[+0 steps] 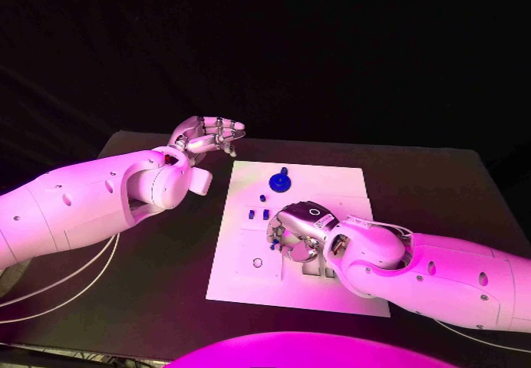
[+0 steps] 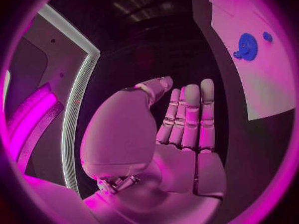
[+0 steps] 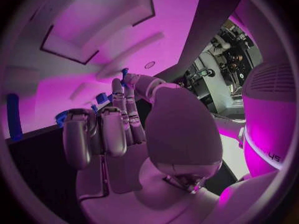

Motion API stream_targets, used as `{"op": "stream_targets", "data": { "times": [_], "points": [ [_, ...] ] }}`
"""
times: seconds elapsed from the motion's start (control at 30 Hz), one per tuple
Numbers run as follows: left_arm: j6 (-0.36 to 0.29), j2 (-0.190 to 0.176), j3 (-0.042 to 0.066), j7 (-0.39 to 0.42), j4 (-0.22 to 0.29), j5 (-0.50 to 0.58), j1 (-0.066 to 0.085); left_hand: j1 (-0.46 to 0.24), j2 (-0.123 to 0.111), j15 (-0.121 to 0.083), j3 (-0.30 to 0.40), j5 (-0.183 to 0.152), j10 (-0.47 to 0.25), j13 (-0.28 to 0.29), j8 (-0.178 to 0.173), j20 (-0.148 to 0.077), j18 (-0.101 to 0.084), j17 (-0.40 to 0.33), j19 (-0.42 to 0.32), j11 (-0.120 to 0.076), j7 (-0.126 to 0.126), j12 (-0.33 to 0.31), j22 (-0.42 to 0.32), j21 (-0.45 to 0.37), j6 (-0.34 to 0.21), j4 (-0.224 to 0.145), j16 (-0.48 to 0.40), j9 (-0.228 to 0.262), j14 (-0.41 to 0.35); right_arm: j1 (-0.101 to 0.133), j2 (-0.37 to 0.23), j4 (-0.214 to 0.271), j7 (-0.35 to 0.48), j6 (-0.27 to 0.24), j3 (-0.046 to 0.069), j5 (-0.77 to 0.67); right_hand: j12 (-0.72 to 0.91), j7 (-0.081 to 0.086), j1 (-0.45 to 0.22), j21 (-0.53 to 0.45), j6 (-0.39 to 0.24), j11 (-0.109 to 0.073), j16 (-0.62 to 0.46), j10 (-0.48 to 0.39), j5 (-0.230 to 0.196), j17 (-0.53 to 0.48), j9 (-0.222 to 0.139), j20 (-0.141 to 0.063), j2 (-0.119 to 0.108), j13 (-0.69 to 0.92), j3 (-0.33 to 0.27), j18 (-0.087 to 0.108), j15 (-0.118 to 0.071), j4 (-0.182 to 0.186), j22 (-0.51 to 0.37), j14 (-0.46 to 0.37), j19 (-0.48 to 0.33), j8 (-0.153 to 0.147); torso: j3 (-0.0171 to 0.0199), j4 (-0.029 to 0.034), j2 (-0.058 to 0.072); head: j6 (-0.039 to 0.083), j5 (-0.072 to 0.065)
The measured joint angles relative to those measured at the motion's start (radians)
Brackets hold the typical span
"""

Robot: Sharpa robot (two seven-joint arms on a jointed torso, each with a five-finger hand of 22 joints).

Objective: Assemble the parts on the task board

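From the head view, the white task board (image 1: 332,192) lies in the middle of the black table (image 1: 443,184). A round blue gear (image 1: 280,182) sits near the far end of the board, and some small blue parts (image 1: 261,214) lie a little closer in, near the board's left side. The left hand (image 1: 207,138) is up off the table, past the board's far left corner, and it holds nothing; its fingers are a bit curled. The right hand (image 1: 301,234) is down over the middle of the board, close to the small blue parts, with its fingers bent down. From here I cannot tell if it holds a part. In the left wrist view, the left hand (image 2: 181,129) has straight fingers (image 2: 192,114) lying side by side, with the thumb a little apart and nothing in them. The blue gear (image 2: 247,47) shows far off on the white board (image 2: 261,84). In the right wrist view, the right hand (image 3: 131,129) has its fingers (image 3: 114,129) curled over the board (image 3: 93,59). Small blue parts (image 3: 101,97) peek out just past the fingertips, and a blue strip (image 3: 14,117) lies off to one side. I cannot tell if any part is pinched.
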Motion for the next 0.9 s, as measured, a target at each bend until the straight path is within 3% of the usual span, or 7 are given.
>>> {"op": "stream_targets", "data": {
  "times": [0.9],
  "points": [
    [0.001,0.000,0.000,-0.006,-0.001,-0.001,0.000,0.000,0.000,0.000,0.000,0.000,-0.004,-0.001,0.000,0.000,0.000,-0.001,0.000,0.004,0.000,0.000,0.000,0.000,0.000,0.000,0.000,0.000,0.000,0.001,0.012,-0.005,-0.002,0.031,-0.001,-0.014,-0.003,0.005,0.003,-0.010,-0.010,0.000,-0.002,0.000,-0.008,-0.016,0.011,0.000,0.004,0.001,-0.003,0.000,0.000,-0.008,0.001,0.000,0.000,0.002,-0.0006,-0.0001,0.000,-0.004,0.001]
  ]
}}
